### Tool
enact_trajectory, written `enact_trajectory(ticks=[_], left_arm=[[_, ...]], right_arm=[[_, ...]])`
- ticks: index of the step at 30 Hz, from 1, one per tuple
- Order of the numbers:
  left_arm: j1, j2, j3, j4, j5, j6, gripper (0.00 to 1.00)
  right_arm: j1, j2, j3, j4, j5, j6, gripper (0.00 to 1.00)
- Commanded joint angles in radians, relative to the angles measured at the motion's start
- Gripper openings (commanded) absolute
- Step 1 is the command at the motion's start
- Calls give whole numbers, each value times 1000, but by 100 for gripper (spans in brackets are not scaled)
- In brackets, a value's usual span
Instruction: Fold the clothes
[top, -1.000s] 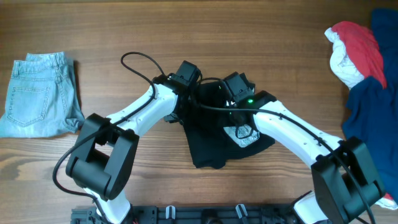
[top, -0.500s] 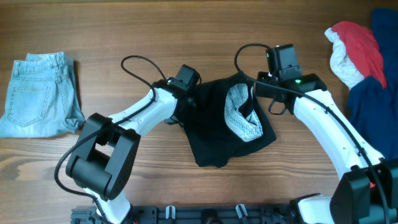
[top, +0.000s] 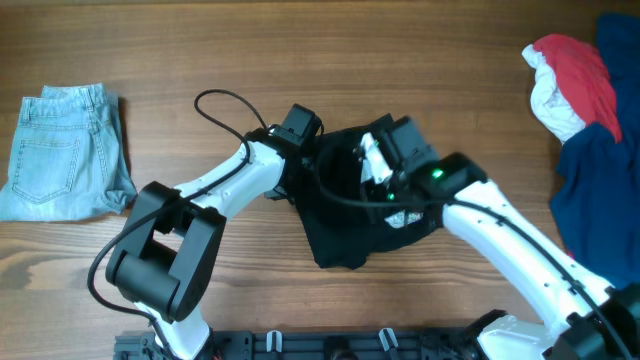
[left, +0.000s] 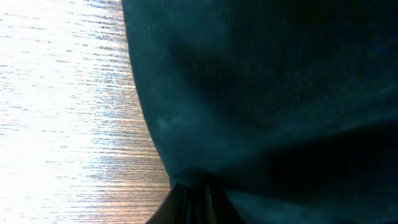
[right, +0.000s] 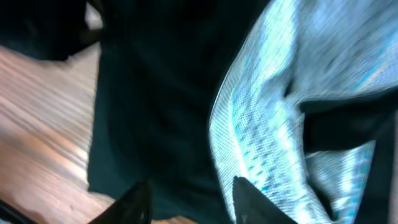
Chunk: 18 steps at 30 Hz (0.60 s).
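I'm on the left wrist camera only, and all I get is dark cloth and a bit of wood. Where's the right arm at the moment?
Observer: The right gripper hovers over the upper right part of the black shorts, with its fingers apart.
Operator: Is the cloth there plain black too?
Observer: No. The pale lining of the shorts is turned out and exposed just beyond that gripper.
Operator: Okay, and what else is lying around?
Observer: The light-blue denim shorts lie flat near the left edge, and a heap of garments, red, white and navy, sits at the far right.
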Motion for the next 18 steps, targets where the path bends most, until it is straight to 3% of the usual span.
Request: enact_trajectory(ticks=[1, 7, 14, 18], left_arm=[[1, 11, -12, 0, 4, -3, 9], [1, 11, -12, -1, 4, -3, 9], [1, 11, -12, -1, 4, -3, 10], [1, 11, -12, -2, 4, -3, 8]], right_arm=[[11, 24, -109, 90, 6, 46, 60], [11, 135, -134, 112, 231, 174, 62], [11, 197, -134, 114, 393, 372, 39], [11, 197, -134, 114, 410, 445, 12]])
